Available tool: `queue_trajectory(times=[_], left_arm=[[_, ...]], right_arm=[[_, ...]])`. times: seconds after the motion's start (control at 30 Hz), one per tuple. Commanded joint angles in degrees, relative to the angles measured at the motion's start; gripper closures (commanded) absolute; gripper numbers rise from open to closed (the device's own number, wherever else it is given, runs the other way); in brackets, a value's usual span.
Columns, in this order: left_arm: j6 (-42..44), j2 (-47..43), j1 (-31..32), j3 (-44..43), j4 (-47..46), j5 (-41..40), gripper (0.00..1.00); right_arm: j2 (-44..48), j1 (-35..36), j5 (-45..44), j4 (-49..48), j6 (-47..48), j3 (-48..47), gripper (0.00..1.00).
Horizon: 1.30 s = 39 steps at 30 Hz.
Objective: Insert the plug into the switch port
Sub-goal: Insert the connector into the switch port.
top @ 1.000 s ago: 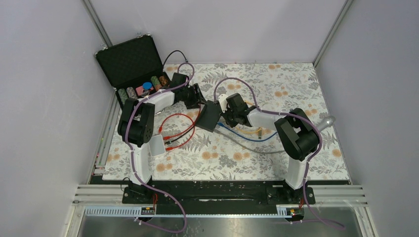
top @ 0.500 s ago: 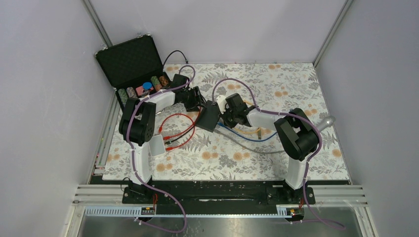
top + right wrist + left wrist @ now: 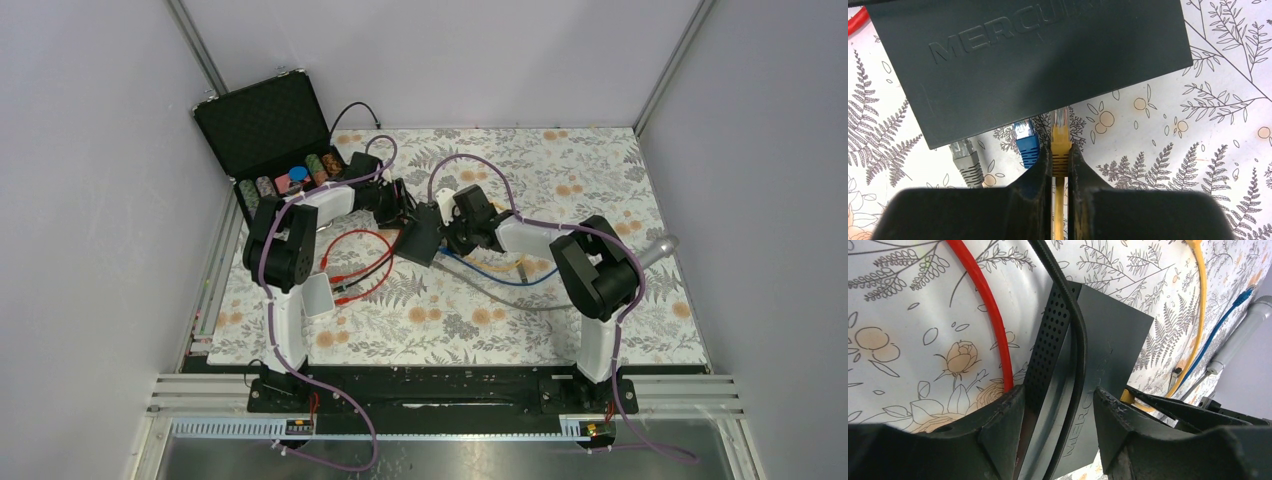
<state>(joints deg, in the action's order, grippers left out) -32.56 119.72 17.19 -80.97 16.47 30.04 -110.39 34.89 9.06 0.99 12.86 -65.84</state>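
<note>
At the upper left of the top view an open black case [image 3: 262, 122] stands with poker chips [image 3: 295, 178] along its lower edge. Below it, left of centre, a red cable [image 3: 360, 240] loops over the flowered table cover [image 3: 600, 170]. Just right of that loop the left gripper [image 3: 407, 210] meets the dark switch [image 3: 422, 238], which sits near the centre of the frame between the two arms. In the left wrist view the jaws stand about half apart and grip one end of the switch. One finger [image 3: 1003, 425] lies against the perforated side and the other against the lettered face, with a black cable [image 3: 1075, 325] running down between them. Right of the switch, the right gripper [image 3: 448, 236] faces it from the other side. In the right wrist view its jaws are nearly together, pinching the yellow plug [image 3: 1060, 137] by its body. The plug's clear tip reaches the switch's lower edge at the centre of that frame, but whether it sits in a port cannot be told. A grey plug [image 3: 966, 161] and a blue plug [image 3: 1027, 142] lie on the cover just left of the yellow one. At the far right of the top view a silver cylinder [image 3: 660, 247] lies on the cover.
</note>
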Motion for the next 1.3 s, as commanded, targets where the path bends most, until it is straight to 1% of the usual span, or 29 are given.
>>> queue_trajectory(times=[0.0,0.1,0.2,0.37,0.43,0.5,0.57,0.73,0.83,0.93,1.0,1.07,1.17,1.27], left_arm=[[1.25,1.03,0.48,-0.38,-0.32,3.21,0.48],[1.96,1.99,0.48,-1.02,0.35,3.98,0.48],[2.5,2.29,0.47,-1.57,1.52,3.42,0.48],[2.9,2.31,0.48,-2.17,2.16,2.95,0.48],[2.93,2.49,0.48,-2.49,2.41,2.96,0.48],[2.94,2.81,0.46,-2.74,2.38,3.2,0.48],[2.94,3.08,0.48,-2.99,2.16,4.0,0.48],[3.37,3.88,0.54,-3.42,2.15,5.84,0.48],[4.25,4.21,0.7,-3.45,2.17,8.47,0.48],[5.65,6.2,0.65,-4.58,2.05,16.82,0.48],[10.34,8.04,0.83,-7.94,8.14,21.11,0.49],[14.41,8.57,1.04,-9.32,12.54,21.68,0.49],[15.52,7.96,1.11,-7.95,13.08,23.53,0.5],[15.3,7.13,1.42,-5.74,13.08,22.42,0.51]], right_arm=[[-1.79,0.7,1.83,-3.0,-3.15,-2.94,1.0],[-1.45,0.66,1.17,-3.94,-3.59,-2.18,1.0],[0.0,0.66,-2.92,-5.78,-4.49,-0.49,1.0],[0.36,0.66,-3.94,-4.31,-4.62,-1.75,1.0],[-0.09,0.67,-2.38,-3.28,-4.44,-2.67,1.0],[-0.81,0.68,1.4,-2.64,-3.62,-3.5,1.0],[-1.1,0.74,3.13,-3.72,-3.72,-2.85,1.0],[0.06,1.28,3.83,-7.91,-3.29,0.6,1.0],[0.54,1.63,4.85,-8.09,-2.33,1.03,1.0],[2.35,2.73,5.1,-11.71,0.01,4.89,1.0],[3.64,3.37,4.88,-14.69,1.4,7.69,1.0],[4.38,3.98,4.64,-15.54,1.84,8.73,1.0],[4.52,4.56,4.2,-15.25,-1.95,8.11,1.0],[3.55,5.91,-0.43,-13.29,-8.09,5.76,1.0]])
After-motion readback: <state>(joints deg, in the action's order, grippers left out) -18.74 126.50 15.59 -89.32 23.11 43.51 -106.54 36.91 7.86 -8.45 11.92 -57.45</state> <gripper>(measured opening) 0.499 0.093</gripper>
